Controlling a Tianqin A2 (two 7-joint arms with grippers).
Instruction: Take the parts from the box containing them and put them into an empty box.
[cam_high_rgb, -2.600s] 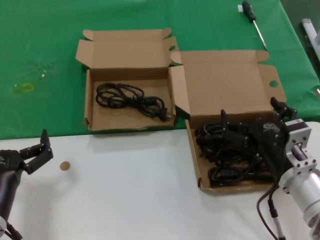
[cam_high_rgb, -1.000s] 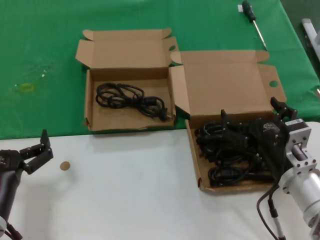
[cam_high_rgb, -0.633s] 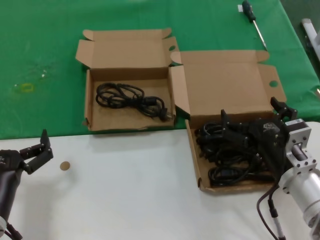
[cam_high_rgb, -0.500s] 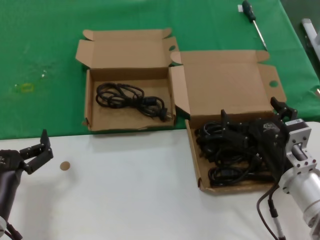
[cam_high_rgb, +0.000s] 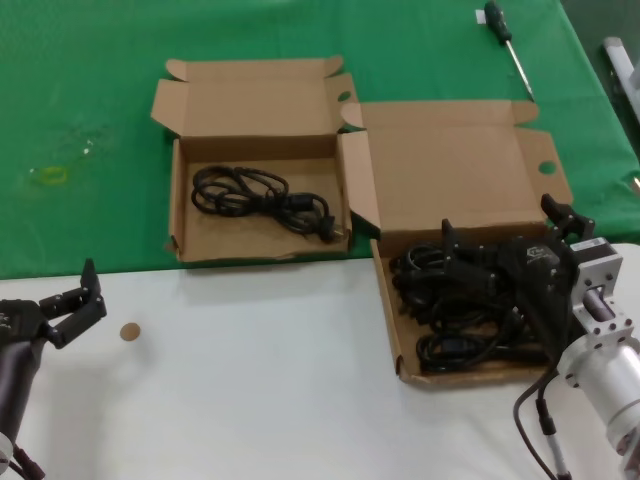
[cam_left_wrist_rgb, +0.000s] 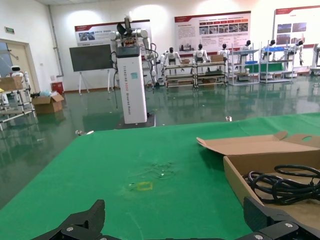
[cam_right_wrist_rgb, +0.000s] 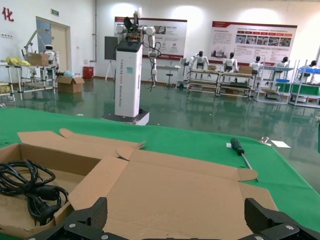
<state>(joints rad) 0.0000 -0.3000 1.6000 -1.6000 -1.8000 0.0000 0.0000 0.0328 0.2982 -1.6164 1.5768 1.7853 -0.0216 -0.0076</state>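
R gripper (cam_high_rgb: 500, 262) sits low over the wider box (cam_high_rgb: 455, 180) on the right, among the black coiled cables (cam_high_rgb: 450, 315) piled in its tray. L gripper (cam_high_rgb: 68, 300) parked near-left over white table (cam_high_rgb: 250, 400), well apart from both boxes.

Smaller box (cam_high_rgb: 250, 110), far-left of the wider one, already has one cable bundle (cam_high_rgb: 262, 200) in it; several remain in the source pile.

Step in hand, my read: picking next bundle. To do well: go for one bundle's middle, not a stray loop, since coils overlap and could drag a neighbour out. Lift straight up to clear the tray wall, then carry left and farther over, minding the upright side flap (cam_high_rgb: 357, 185) between boxes.

Jaws: R looks spread wide, fingertips apart in wrist view w/ nothing between them; contact w/ cables can't tell from head view. L spread too, holding nothing.

Screwdriver (cam_high_rgb: 505, 40) far-right on green cloth (cam_high_rgb: 80, 100), not involved.
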